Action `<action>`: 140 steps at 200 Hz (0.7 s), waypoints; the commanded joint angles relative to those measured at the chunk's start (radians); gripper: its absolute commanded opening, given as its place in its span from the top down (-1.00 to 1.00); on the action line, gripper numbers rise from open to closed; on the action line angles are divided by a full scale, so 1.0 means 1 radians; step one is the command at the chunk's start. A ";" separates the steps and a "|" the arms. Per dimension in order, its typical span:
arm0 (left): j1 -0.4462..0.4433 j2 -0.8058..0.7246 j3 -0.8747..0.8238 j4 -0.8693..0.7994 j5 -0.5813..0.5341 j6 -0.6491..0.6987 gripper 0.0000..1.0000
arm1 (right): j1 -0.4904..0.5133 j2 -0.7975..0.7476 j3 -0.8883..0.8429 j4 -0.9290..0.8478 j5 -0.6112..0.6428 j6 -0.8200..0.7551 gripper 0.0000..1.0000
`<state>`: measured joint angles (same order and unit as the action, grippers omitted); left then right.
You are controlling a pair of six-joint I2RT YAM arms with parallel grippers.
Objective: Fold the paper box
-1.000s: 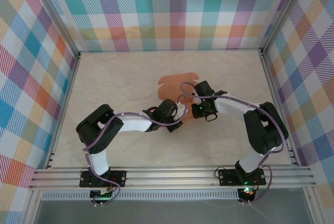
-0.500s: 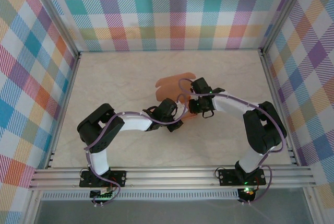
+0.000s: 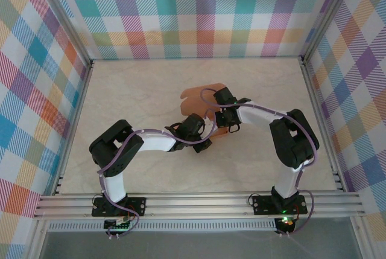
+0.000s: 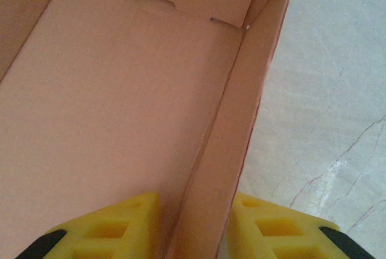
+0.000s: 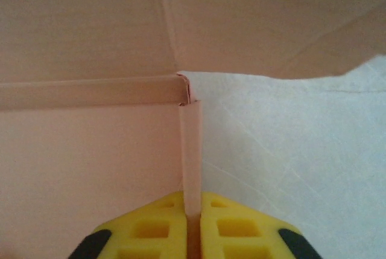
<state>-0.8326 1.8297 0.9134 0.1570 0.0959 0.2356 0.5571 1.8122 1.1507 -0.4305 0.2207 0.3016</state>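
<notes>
Left claw (image 4: 192,223) is part open around one wall of the salmon-orange thin-card paper box (image 4: 120,102), likely steadying it. Right claw (image 5: 193,211) is squeezing a flap upright.

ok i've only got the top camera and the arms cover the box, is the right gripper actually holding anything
observer: yes, the right gripper is shut on a thin upright side wall of the paper box, close to the corner where it meets another wall.
operator: and the left one
observer: the left gripper is part open around a different side wall, one finger inside the box and one outside, over the table.
</notes>
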 commanded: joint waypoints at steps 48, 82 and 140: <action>0.044 -0.008 0.001 0.028 0.032 -0.048 0.37 | 0.017 0.007 0.007 -0.014 -0.011 -0.023 0.95; 0.069 0.012 0.017 0.033 0.007 -0.115 0.40 | 0.030 0.007 -0.003 -0.015 -0.025 -0.038 0.95; 0.101 0.047 0.038 0.048 -0.007 -0.251 0.41 | 0.049 0.003 -0.022 -0.006 -0.044 -0.045 0.96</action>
<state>-0.7727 1.8393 0.9195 0.1661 0.1318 0.0902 0.5777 1.8122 1.1500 -0.3965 0.2253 0.2718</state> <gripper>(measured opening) 0.298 0.060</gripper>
